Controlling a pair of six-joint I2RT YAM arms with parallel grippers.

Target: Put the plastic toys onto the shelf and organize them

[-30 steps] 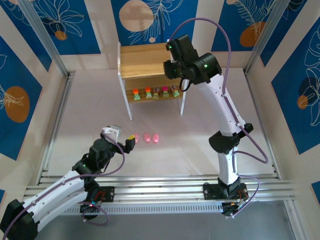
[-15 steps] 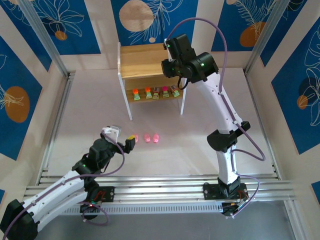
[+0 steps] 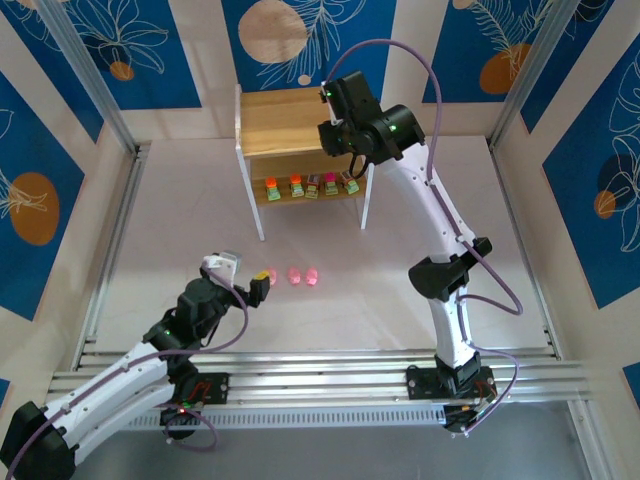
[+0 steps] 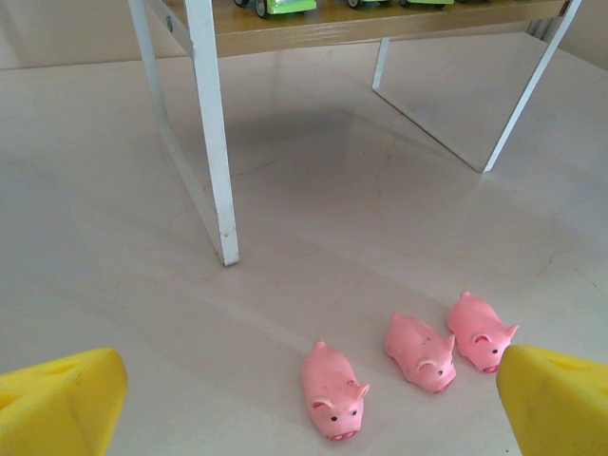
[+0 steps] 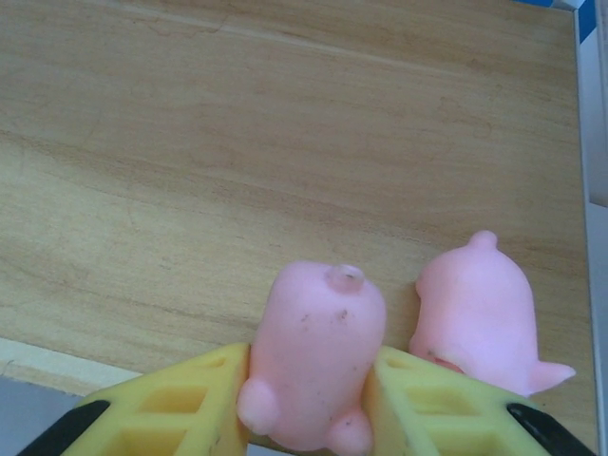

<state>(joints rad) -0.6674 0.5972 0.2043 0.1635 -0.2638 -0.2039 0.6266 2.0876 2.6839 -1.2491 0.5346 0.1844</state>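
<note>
Pink, rounded pig toy sits pinched between the yellow foam fingers of the right gripper, tail pointing away from the wrist camera, over the top board of the shelf. Whether the pig touches the wood cannot be told. A second pig lies on the same board just to its right, close to the board's right edge and nearly touching the held one.

On the lower board, five blocky green-based pieces stand in a single row along the front edge, their tops orange, magenta or grey.

Three more pigs lie on the pale table in front of the shelf, in a loose line: the left pig, the middle pig and the right pig. The middle and right ones are nearly touching; the left one lies slightly apart.

The left gripper hangs low near these three, spread wide, with one yellow pad at each lower corner of its wrist view and nothing between them. A white shelf leg stands beyond the pigs.
</note>
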